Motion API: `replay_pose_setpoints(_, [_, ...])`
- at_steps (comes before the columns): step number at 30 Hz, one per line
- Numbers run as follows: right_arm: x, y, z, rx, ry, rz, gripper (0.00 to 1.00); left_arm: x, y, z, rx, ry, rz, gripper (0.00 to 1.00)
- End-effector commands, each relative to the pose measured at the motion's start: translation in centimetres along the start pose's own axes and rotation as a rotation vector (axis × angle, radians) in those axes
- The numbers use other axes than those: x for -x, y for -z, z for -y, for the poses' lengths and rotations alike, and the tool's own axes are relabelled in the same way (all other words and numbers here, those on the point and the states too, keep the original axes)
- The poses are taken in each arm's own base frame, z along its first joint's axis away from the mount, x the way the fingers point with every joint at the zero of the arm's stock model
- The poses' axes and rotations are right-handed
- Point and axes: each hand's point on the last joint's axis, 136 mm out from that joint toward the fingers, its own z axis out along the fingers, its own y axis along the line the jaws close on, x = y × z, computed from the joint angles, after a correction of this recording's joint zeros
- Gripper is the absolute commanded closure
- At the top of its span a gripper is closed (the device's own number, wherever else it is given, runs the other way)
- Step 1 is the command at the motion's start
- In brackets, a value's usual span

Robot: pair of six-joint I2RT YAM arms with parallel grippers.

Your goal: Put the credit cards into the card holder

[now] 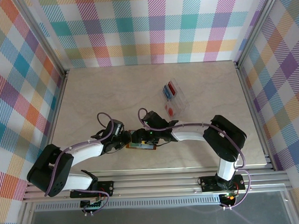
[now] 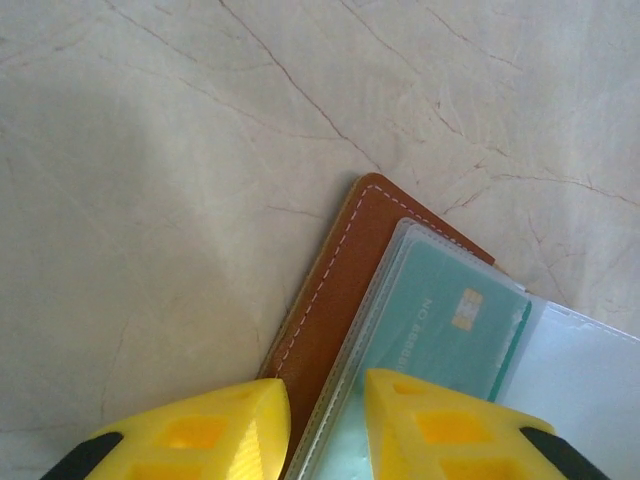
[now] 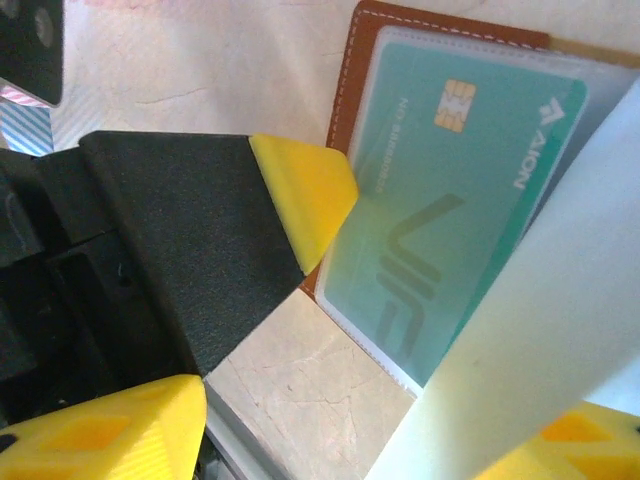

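left gripper (image 2: 327,425): my fingers stand close together, with the sewn edge of the card holder (image 2: 345,290) in the gap. whether they pinch it or only press it down, i cannot tell.
why so: i think this pins the holder to the table (image 2: 150,200), so it does not slide while my other arm works.
right gripper (image 3: 345,440): the jaws are well apart over the open holder. a clear pocket leaf (image 3: 520,330) rises between them, probably to show a free pocket.
card holder place: it lies open a little to the near side of the table's middle, between my two grippers.
teal card (image 2: 440,330): it is inside a clear pocket, chip side up.
other cards: a red card (image 1: 170,110) and a blue card (image 1: 166,93) wait in the clear tray (image 1: 181,103), well apart from the holder.
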Motion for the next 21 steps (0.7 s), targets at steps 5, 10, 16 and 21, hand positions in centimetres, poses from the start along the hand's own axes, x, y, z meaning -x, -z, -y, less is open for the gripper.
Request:
replay_pose_setpoints(5, [1.9,-2.1,-1.4,0.063,0.069,0.028,0.28,-1.9,1.2,-3.3,0.056,0.017,-0.121,0.58])
replay_pose_setpoints(10, [2.5,-2.3,-2.6,0.097,0.095,0.035,0.26,-2.1,0.7,-3.3,0.041,0.037,-0.153,0.58])
replay_pose_setpoints(16, [3.1,-2.7,-3.5,0.120,0.121,0.030,0.23,-3.0,-1.1,-3.4,0.015,0.068,-0.216,0.59])
replay_pose_setpoints(21, [3.4,-4.2,-3.4,0.125,0.123,0.010,0.21,-3.1,-1.6,-3.1,-0.002,0.074,-0.229,0.58])
